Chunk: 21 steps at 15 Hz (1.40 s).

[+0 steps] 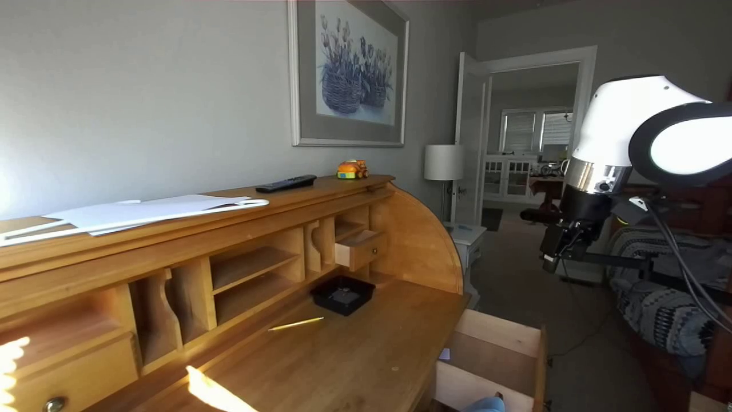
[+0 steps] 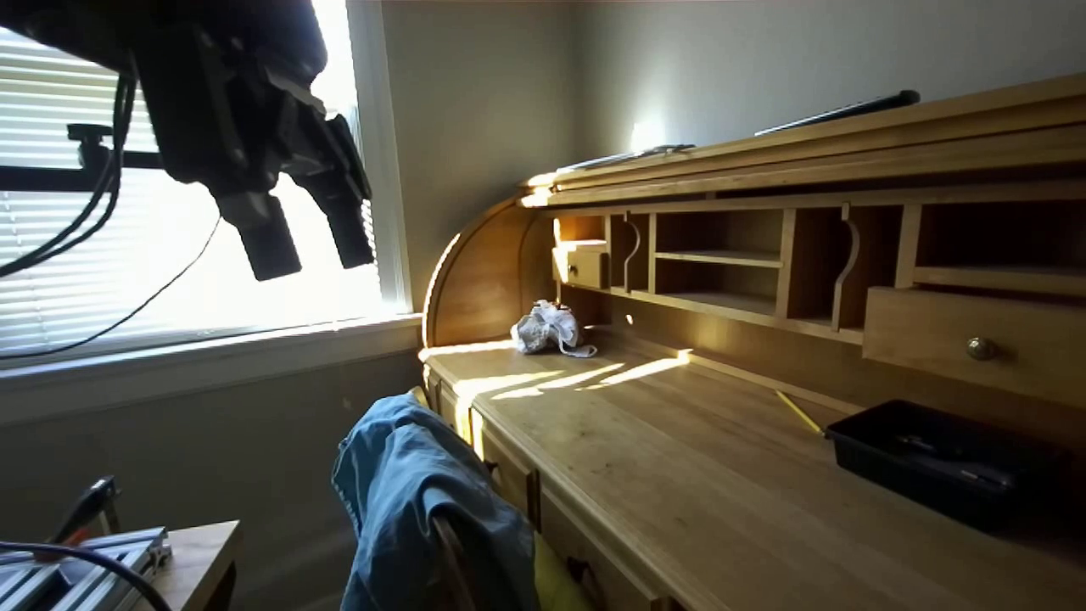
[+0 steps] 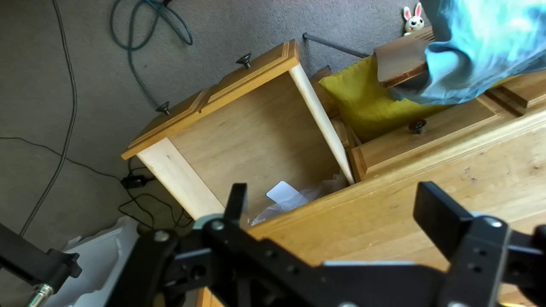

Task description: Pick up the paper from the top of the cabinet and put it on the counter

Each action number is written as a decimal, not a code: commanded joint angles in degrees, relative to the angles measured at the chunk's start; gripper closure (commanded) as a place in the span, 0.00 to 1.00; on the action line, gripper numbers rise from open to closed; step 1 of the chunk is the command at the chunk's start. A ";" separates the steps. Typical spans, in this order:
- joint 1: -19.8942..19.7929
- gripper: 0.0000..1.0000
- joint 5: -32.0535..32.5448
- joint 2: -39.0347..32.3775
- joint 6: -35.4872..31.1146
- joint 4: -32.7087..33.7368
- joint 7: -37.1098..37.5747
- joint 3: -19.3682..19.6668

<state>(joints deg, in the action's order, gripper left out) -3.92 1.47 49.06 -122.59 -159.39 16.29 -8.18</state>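
Paper (image 1: pixel 154 212), white, lies on top of roll-top desk (image 1: pixel 366 343) in exterior view; remote control (image 1: pixel 286 183) and toy truck (image 1: pixel 353 170) are on same desk top. In exterior view, gripper (image 2: pixel 314 257) hangs apart from desk, with gap between two fingers (image 2: pixel 344 221); blue cloth (image 2: pixel 416 484) is near desk front. Wrist view: fingers stand wide apart; drawer (image 3: pixel 256 132) is pulled out of desk, yellow cushion (image 3: pixel 375 102) at desk front.
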 commanded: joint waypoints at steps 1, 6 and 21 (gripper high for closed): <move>0.24 0.00 0.23 -0.04 0.19 0.14 0.15 0.25; 0.24 0.00 0.23 -0.04 0.19 0.14 0.15 0.25; 16.64 0.00 -13.58 -29.43 -15.70 29.90 -11.46 1.47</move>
<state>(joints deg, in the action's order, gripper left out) 8.49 -7.17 29.47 -138.70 -140.76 11.22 -9.18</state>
